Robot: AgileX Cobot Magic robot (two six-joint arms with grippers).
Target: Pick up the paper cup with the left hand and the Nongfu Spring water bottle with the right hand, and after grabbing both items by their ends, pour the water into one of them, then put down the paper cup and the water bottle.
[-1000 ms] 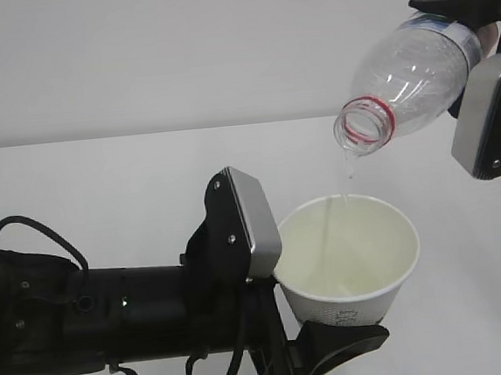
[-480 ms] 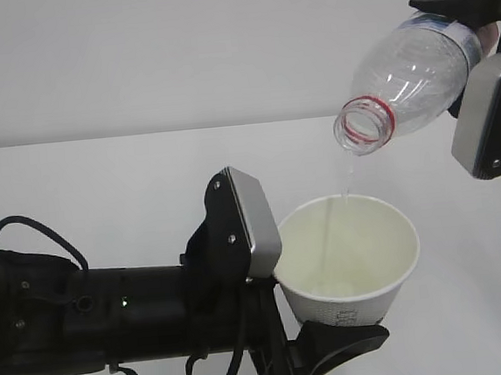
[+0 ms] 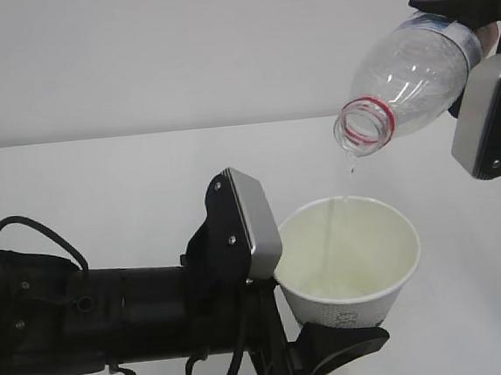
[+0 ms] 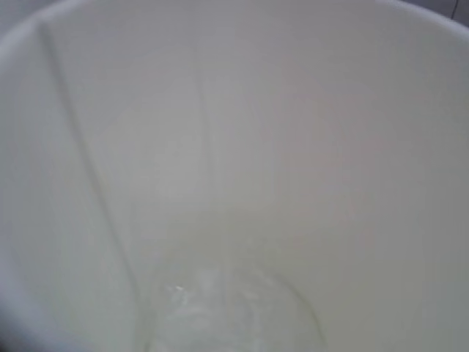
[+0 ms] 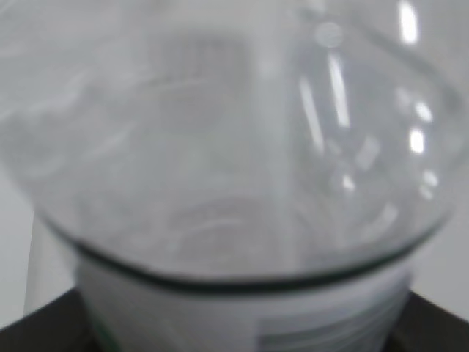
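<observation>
My left gripper (image 3: 322,302) is shut on the white paper cup (image 3: 353,257), holding it upright low in the exterior view. My right gripper (image 3: 474,56) is shut on the base end of the clear Nongfu Spring water bottle (image 3: 407,73). The bottle is tilted with its open, red-ringed mouth (image 3: 364,127) pointing down-left above the cup. A single drop of water (image 3: 351,169) hangs below the mouth. The left wrist view looks into the cup (image 4: 242,132), with a little water (image 4: 227,308) at its bottom. The bottle (image 5: 234,139) fills the right wrist view and looks nearly empty.
The white table (image 3: 101,183) stretches behind both arms to a plain pale wall. The thick black left arm (image 3: 87,320) with its looping cable (image 3: 35,228) fills the lower left of the exterior view.
The thin stream from the bottle mouth into the cup has dwindled to a lone drop. Neither arm, the cup nor the bottle has moved.
</observation>
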